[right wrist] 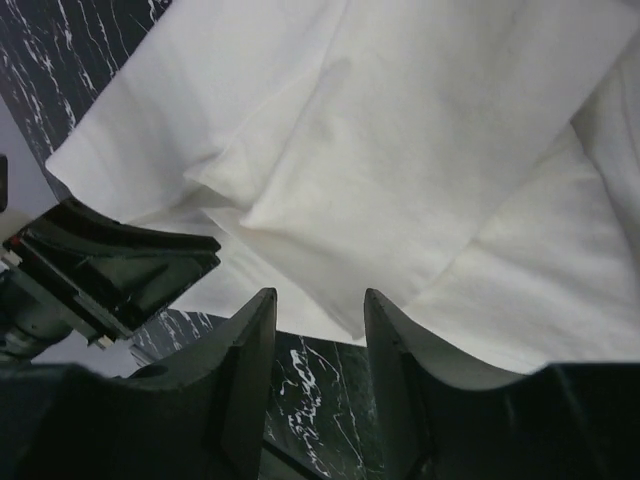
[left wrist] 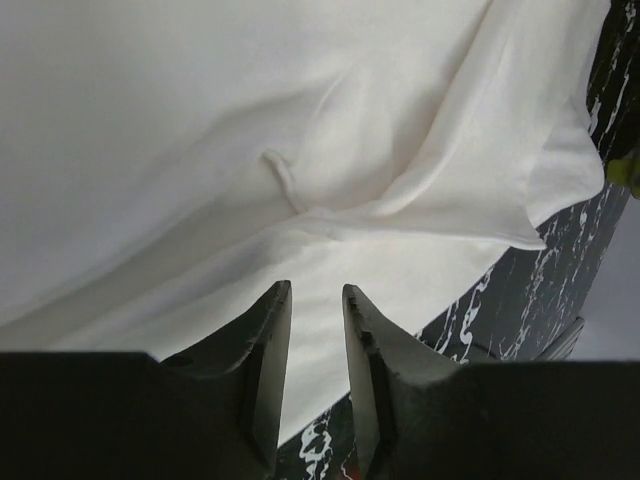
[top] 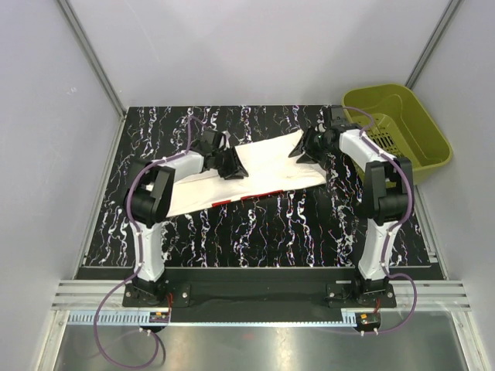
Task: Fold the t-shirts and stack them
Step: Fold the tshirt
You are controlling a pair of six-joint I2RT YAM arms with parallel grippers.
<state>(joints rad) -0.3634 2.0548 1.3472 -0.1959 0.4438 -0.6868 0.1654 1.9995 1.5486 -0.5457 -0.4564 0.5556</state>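
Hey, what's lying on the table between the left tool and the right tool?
The white t-shirt spans the whole stretch from the left tool to the right tool; the top external view shows it.

t-shirt (top: 267,166) edge behind left arm (top: 182,165), cropped close-up

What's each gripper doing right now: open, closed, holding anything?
Left gripper: open, narrow gap, nothing held, over the white t-shirt.
Right gripper: open, nothing held, at the shirt's folded edge.
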